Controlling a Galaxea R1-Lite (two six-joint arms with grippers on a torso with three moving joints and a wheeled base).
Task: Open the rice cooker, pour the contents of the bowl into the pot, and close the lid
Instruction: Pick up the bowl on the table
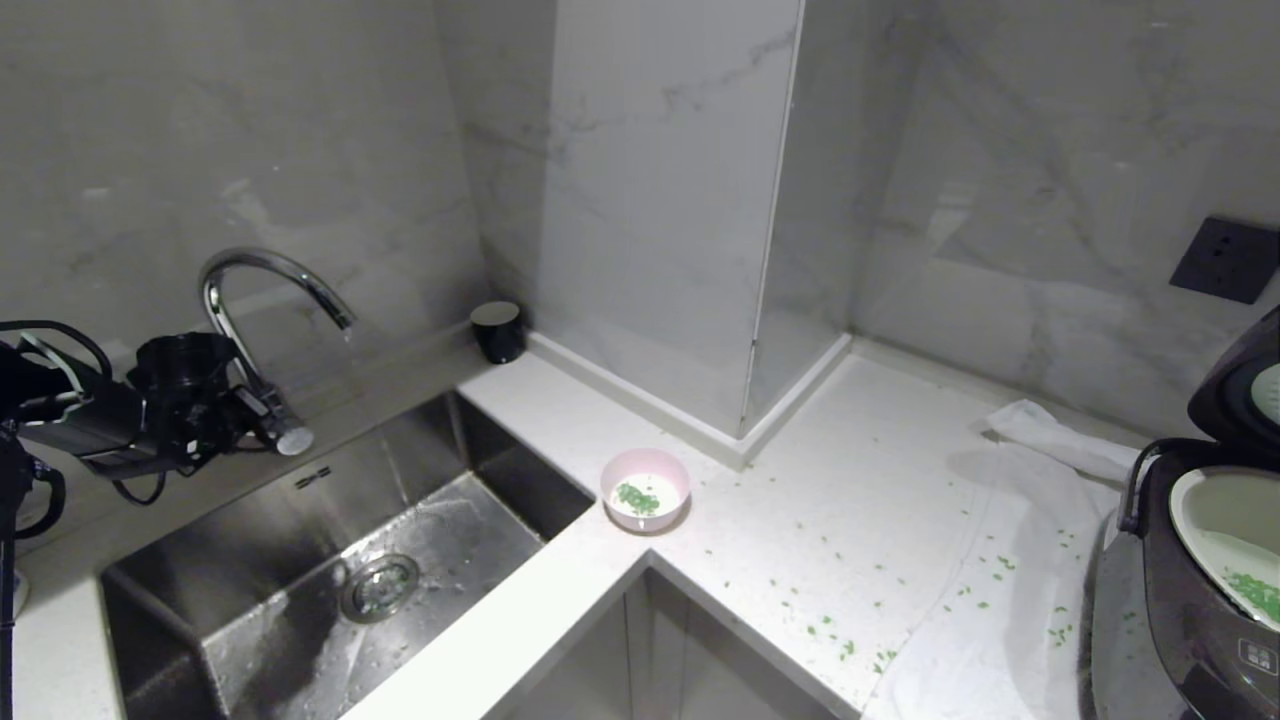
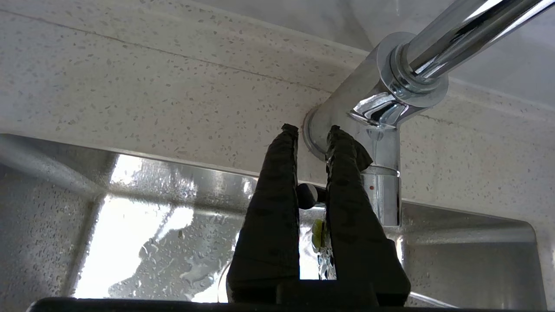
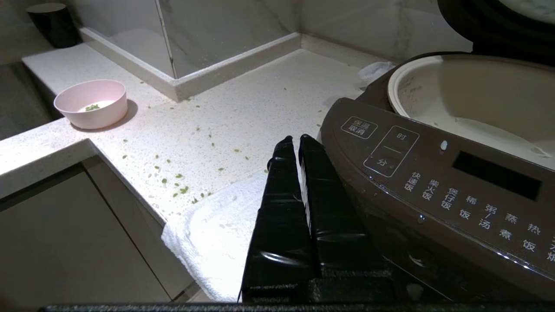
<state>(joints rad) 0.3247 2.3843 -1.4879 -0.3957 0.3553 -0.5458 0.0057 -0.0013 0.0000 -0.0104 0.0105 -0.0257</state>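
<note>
My left gripper [image 2: 312, 130] is at the tap [image 1: 262, 290] over the sink [image 1: 330, 590], its fingers pinching the tap's lever [image 2: 308, 195], mostly hidden between them. My right gripper [image 3: 295, 143], pressed together and empty, sits beside the rice cooker [image 3: 433, 190]. The lid [image 1: 1240, 385] is up, cut off at the head view's edge. The pot [image 1: 1215, 525] holds green bits [image 1: 1255, 592]; more lie scattered on the bench [image 1: 850, 500]. The bowl [image 1: 645, 488] stands near the sink corner.

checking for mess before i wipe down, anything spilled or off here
Yes. Green chopped bits are scattered over the countertop and the white towel between the pink bowl and the rice cooker, so some missed the pot. The lid stands open.
</note>
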